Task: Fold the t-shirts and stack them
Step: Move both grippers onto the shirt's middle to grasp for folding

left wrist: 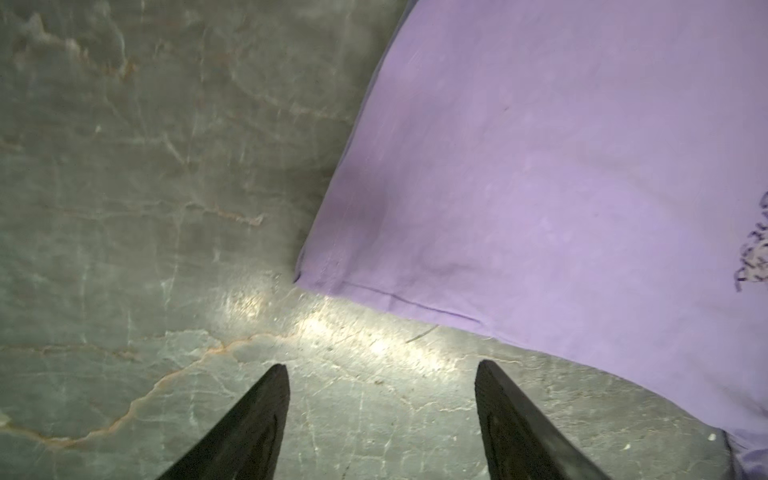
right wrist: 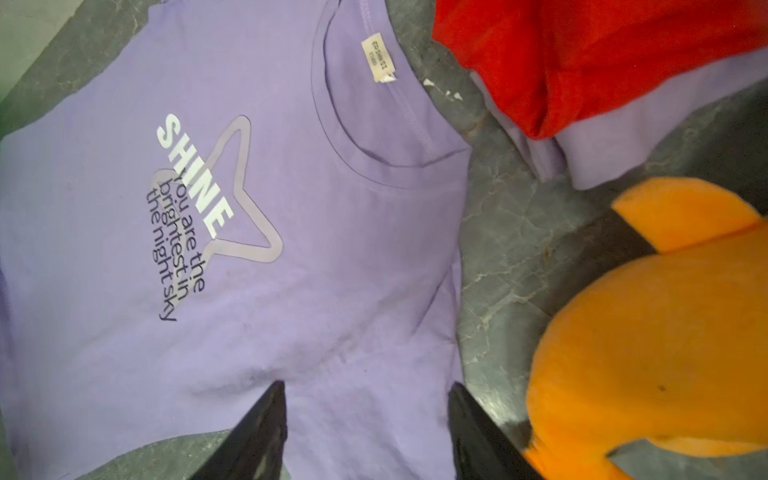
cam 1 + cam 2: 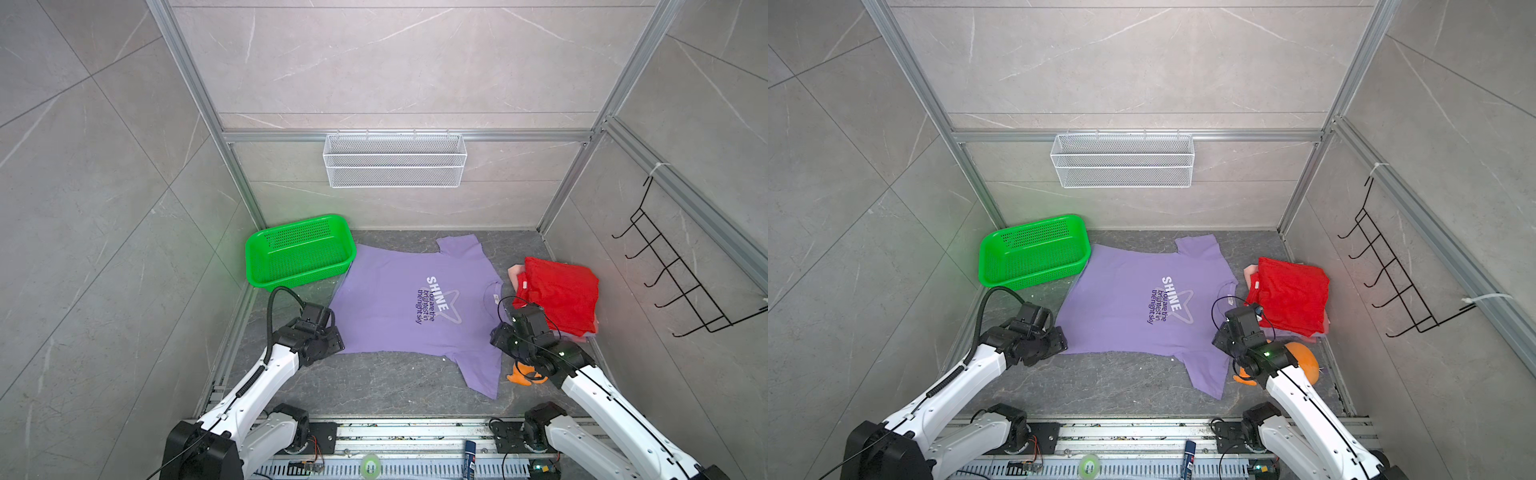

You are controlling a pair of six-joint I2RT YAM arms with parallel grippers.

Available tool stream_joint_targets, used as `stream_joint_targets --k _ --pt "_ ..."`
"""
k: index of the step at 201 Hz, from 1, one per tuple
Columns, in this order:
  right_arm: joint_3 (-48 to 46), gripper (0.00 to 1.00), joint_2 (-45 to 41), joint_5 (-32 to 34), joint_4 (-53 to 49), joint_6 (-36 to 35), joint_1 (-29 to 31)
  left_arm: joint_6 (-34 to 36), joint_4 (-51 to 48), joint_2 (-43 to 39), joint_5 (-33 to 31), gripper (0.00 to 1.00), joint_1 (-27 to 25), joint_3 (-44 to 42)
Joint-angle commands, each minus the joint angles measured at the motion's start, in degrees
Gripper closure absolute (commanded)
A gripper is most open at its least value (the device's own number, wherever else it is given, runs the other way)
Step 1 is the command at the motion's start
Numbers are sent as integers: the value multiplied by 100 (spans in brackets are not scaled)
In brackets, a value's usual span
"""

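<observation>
Desk: grey marbled stone desk (image 3: 374,386), carrying all you have to work with
Shirt to fold: lavender cotton t-shirt with the white "SHINE" star print (image 3: 386,307), flat and print-up mid-desk; its long axis runs across, hem toward your left arm, collar toward your right
Basket: green perforated plastic basket (image 3: 299,237), far left, beside the far hem corner
Stack: pile of folded t-shirts (image 3: 557,291), red one on top, just right of the collar
Toy: orange plush toy (image 3: 1304,361), beside the near sleeve, under your right arm
Left fingers (image 1: 262,428): spread wide, empty, over bare desk; the near hem corner lies just ahead
Right fingers (image 2: 264,440): parted, gripping nothing, above the near shoulder
Next move: each arm looks nearest its own end of the near long edge
</observation>
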Motion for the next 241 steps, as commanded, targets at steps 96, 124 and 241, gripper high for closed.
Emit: stream_joint_targets --k 96,124,241 --pt "2332 36 4452 -414 2608 -683 -2 357 2258 3140 625 25 39 2009" --pt "2917 36 5359 -628 2845 -686 -68 358 2501 3836 715 25 38 2430" --pt "3605 41 6920 -1703 2723 -732 -465 19 2764 4811 885 25 233 2609"
